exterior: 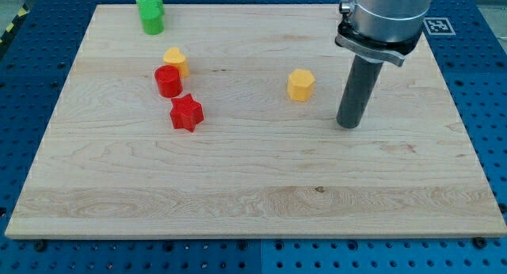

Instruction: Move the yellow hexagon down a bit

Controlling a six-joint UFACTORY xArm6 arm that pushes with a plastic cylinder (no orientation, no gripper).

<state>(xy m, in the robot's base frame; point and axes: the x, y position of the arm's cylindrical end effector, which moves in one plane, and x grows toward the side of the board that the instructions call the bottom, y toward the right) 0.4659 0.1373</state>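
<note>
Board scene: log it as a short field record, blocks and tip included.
surface: wooden board on a blue pegboard
target: yellow hexagon, right of centre, standing alone
tip: my tip, to the view's right of the yellow hexagon and slightly lower, not touching it
left cluster: yellow heart above red cylinder, red star below them
top left: green star

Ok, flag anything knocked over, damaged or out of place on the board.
Nothing stands out. The yellow hexagon, yellow heart, red cylinder, red star and green star all sit flat on the board; my tip stands clear, right of the hexagon.
</note>
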